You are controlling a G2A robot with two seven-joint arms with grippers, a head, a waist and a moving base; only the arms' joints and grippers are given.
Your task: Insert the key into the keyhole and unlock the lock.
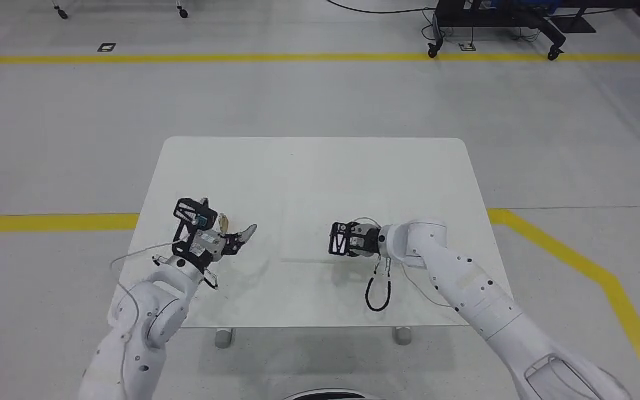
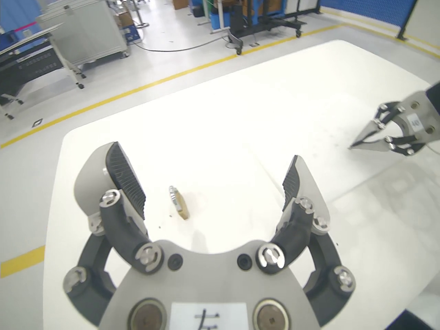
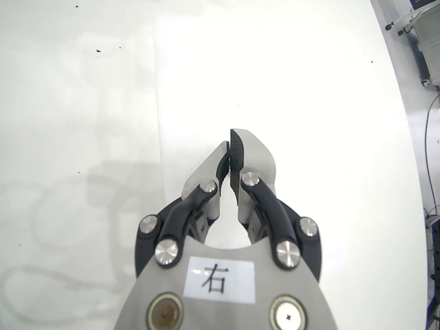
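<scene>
In the top view the left end effector (image 1: 243, 234) sits left of centre over the white bench (image 1: 310, 170), its fingers (image 2: 125, 173) spread wide apart; the right end effector (image 3: 229, 145) lies near the middle of the frame, closed tight with its tips near the bench surface; the two are well apart. Slightly higher in the frame, just beside the left end effector, a small brass lock (image 2: 179, 204) lies on the bench, touched by neither.
</scene>
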